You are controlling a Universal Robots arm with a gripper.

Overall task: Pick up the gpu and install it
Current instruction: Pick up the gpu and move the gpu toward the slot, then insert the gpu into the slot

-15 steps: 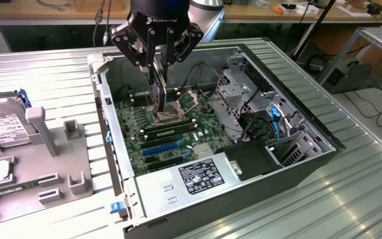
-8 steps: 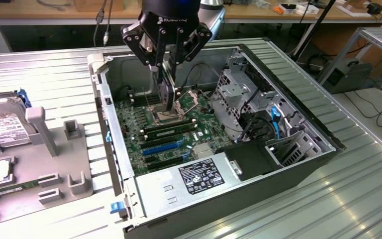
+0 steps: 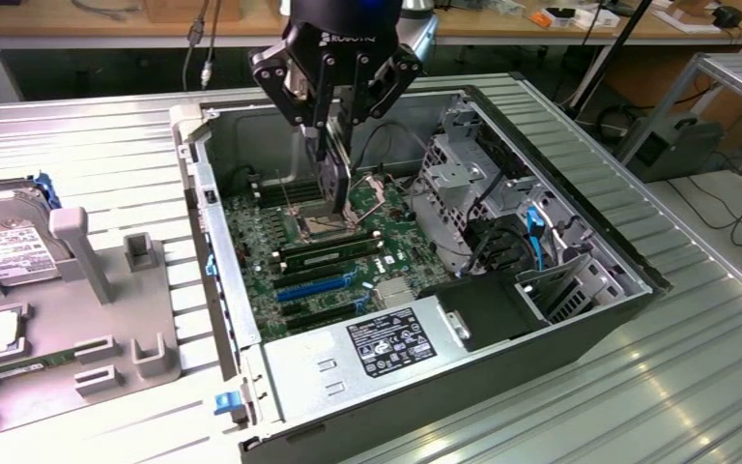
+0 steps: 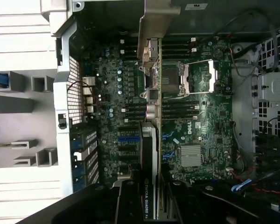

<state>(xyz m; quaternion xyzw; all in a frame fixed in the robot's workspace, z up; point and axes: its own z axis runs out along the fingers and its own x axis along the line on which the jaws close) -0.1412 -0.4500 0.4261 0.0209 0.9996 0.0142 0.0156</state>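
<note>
The gpu (image 3: 336, 184) is a slim black card hanging on edge inside the open computer case (image 3: 629, 251), over the motherboard (image 3: 345, 261) near the CPU socket (image 3: 324, 227). My gripper (image 3: 333, 121) is shut on its upper edge, above the case's far side. In the wrist view the gpu (image 4: 148, 154) shows edge-on with a printed label, its silver bracket (image 4: 154, 28) at the far end, and my gripper (image 4: 149, 198) clamped around it. The blue expansion slots (image 3: 313, 287) lie below and nearer than the card, apart from it.
A silver hard drive (image 3: 4, 246) with a white label sits in a grey parts tray (image 3: 113, 290) at the exterior view's left. Inside the case are a drive cage (image 3: 468, 174), a power supply (image 3: 385, 343) and blue cables (image 3: 535, 237). The case stands on a ribbed metal table (image 3: 680, 387).
</note>
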